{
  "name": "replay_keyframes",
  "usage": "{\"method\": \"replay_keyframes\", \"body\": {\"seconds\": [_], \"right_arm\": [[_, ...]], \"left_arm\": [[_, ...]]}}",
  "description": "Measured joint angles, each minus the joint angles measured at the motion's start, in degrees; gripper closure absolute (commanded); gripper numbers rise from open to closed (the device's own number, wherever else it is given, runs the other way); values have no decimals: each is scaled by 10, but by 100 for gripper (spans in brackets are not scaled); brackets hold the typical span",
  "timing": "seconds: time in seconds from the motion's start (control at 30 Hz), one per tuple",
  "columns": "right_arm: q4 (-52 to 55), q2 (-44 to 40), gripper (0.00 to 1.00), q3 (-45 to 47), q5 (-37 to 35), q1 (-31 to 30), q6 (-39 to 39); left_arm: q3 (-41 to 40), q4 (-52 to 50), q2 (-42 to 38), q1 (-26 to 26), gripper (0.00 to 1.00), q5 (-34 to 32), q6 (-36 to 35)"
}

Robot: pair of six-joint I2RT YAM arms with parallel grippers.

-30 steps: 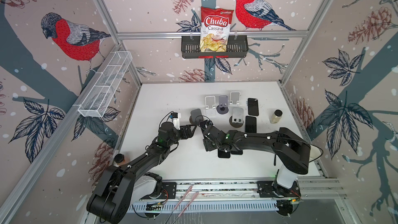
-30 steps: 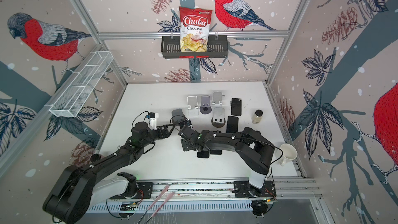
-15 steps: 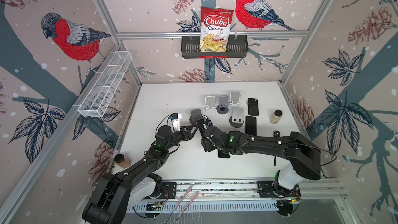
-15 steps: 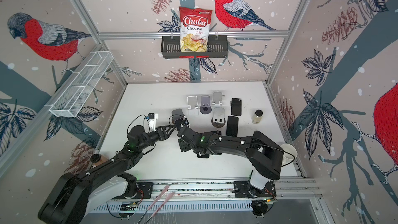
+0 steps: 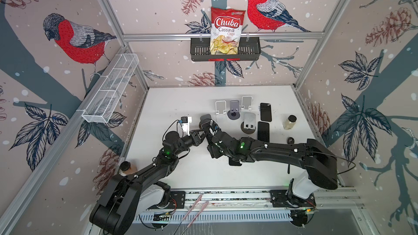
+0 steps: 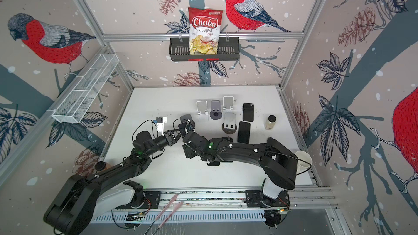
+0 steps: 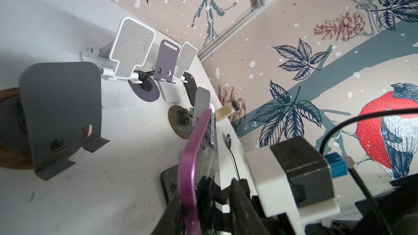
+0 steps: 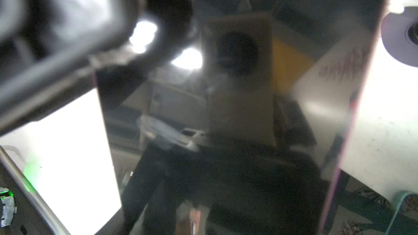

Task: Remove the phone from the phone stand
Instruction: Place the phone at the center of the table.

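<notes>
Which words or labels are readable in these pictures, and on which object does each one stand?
"Chuba": on the chips bag in the black basket.
"Cassava Chips": same bag, below the brand.
Smaller print on the bag: too small to read.
Nothing else is readable.

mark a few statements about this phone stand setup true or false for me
1. The dark grey stand holds no phone. True.
2. The chips bag lies flat. False: it stands upright in the black basket on the back wall.
3. Two black phones lie flat on the table. True.
4. The left hand is wide open. False: it is shut on the purple-edged phone, which the right hand also grips.
</notes>
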State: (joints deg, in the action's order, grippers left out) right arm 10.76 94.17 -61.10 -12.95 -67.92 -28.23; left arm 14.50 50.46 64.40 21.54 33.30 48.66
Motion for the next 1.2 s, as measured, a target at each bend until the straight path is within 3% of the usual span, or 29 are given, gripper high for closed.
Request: {"method": "replay_keyframes", "body": {"seconds": [0.33,0.7,1.2], "right_arm": [[4,9,43,-14,-1,-2,2],[4,10,36,-21,-3,-2,9],[-32,-9,10,-17,-22,0,29]], "left_arm": [[0,9,-2,0,100,-1,-7],[0,-1,-20,0,100,-8,-10],[1,-9,-39,0,100,-20,37]]}}
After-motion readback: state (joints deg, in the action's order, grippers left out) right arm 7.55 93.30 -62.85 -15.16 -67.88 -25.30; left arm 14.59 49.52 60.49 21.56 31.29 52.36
